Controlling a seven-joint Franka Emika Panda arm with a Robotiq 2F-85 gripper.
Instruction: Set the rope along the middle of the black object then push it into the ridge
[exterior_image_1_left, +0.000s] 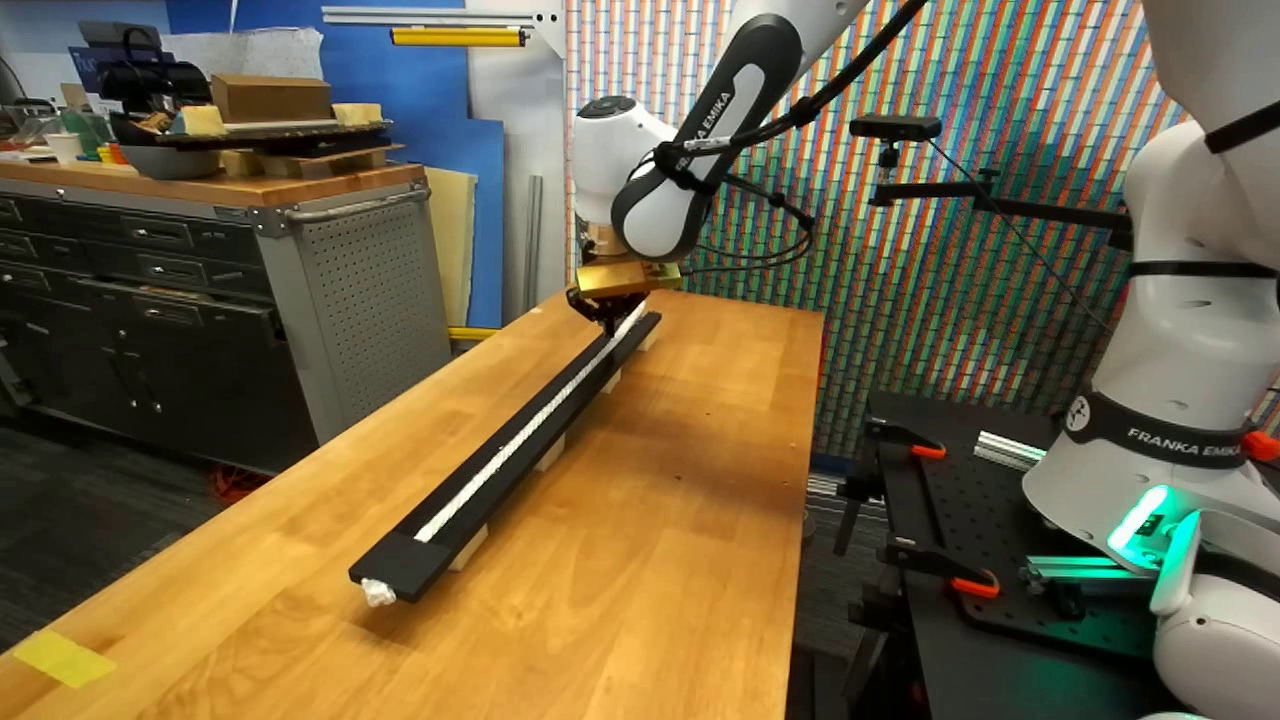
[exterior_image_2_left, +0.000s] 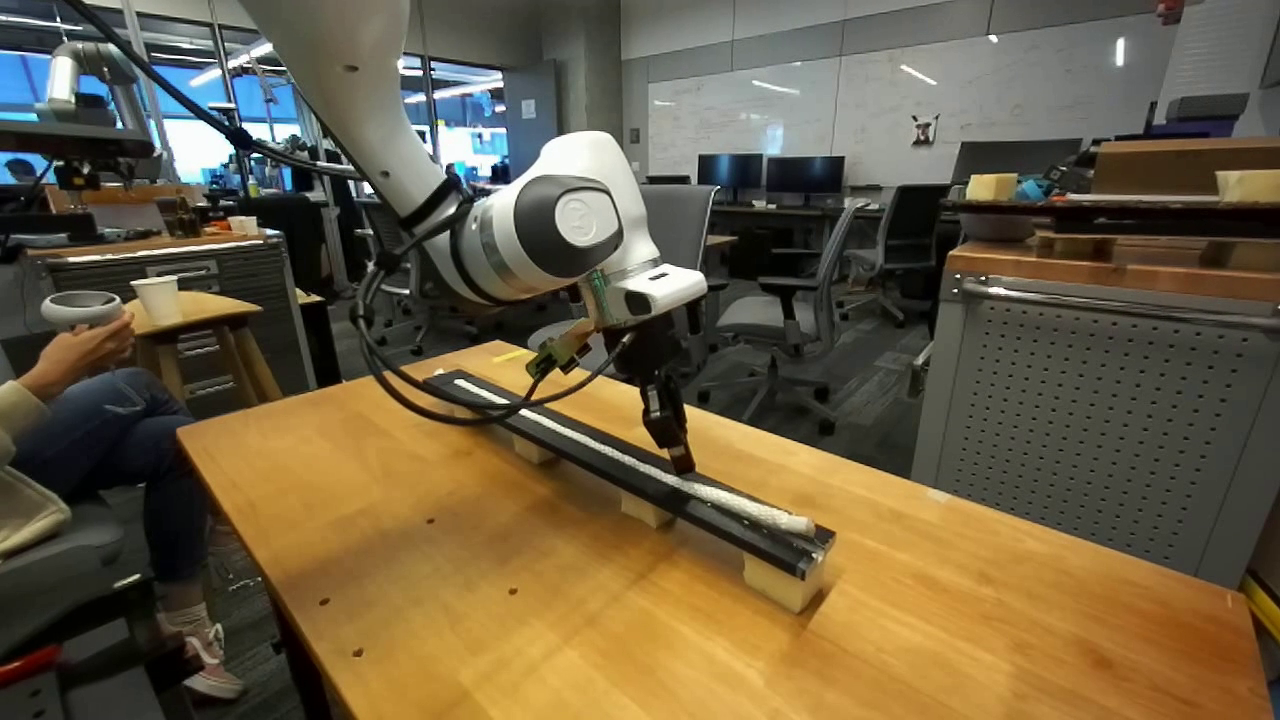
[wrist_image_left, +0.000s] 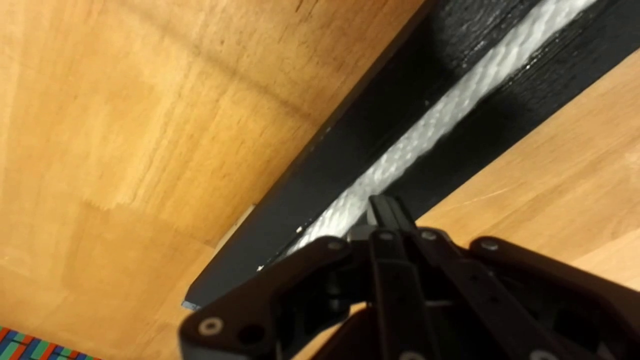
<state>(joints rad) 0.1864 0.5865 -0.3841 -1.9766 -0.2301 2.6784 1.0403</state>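
The rope (wrist_image_left: 440, 120) is white, with a ribbed, twisted-looking surface, and lies straight along the middle of the long black bar (wrist_image_left: 350, 155). In the wrist view both slant from about half past one toward half past seven; in an exterior view they slant from ten o'clock to four, and the four o'clock stretch of rope bulges above the bar's top.

One rope, one bar, one gripper (wrist_image_left: 385, 207) — and four pale blocks (exterior_image_1_left: 471, 549) under the bar, on one wooden table (exterior_image_1_left: 640, 620). The gripper's two fingers are closed together, tips down at the rope; whether they press on it is hard to make out.

The rope covers the ridge, so how deep it sits cannot be told. In the wrist view the gripper hides the rope's half-past-seven end. A white lump (exterior_image_1_left: 378, 592) shows at the bar's half-past-seven end in an exterior view — whether it belongs to the rope is unclear. One person (exterior_image_2_left: 110, 430) is cut off at nine o'clock.
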